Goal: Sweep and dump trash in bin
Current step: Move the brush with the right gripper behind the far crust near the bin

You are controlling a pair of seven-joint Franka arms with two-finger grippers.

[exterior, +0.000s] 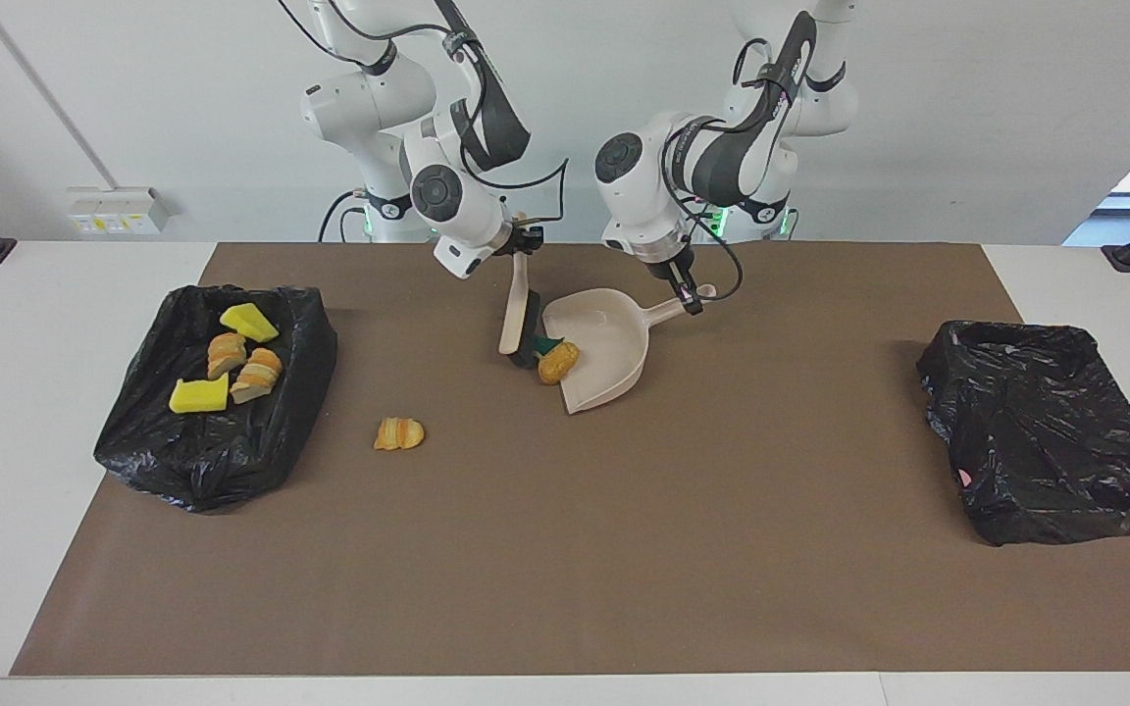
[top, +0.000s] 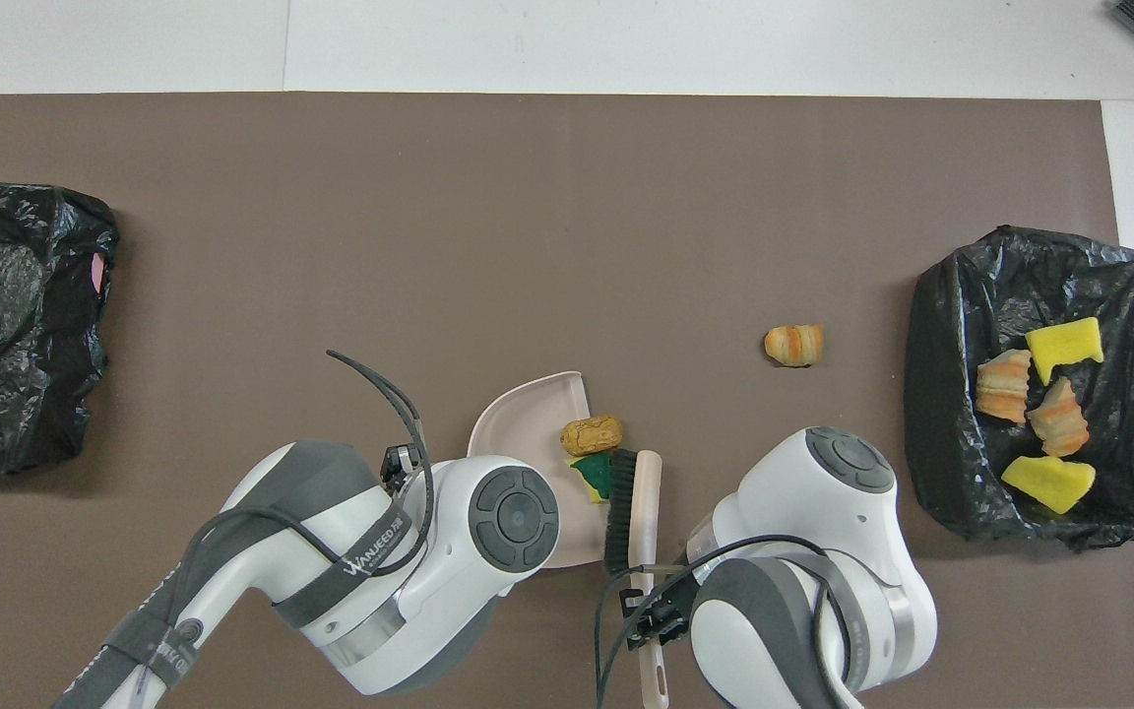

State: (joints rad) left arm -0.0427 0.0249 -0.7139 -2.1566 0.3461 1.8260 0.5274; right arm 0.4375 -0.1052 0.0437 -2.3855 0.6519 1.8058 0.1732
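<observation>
Brown matting [exterior: 565,549] covers most of my white table, with a black-lined bin [exterior: 217,392] at the right arm's end holding four trash pieces and a second bin [exterior: 1046,431] at the left arm's end. My right gripper [exterior: 518,245] is closed on the brush [exterior: 518,324]; my left gripper [exterior: 688,294] is closed on the dustpan [exterior: 614,368] handle. Two pieces — a brown bread lump [exterior: 558,362] and a green-and-yellow sponge [exterior: 550,345] — sit at the pan's lip. I judge a low, flat push should seat them while the pan stays pressed down. One croissant piece [exterior: 398,433] lies loose, toward the filled bin, with open mat all round.
</observation>
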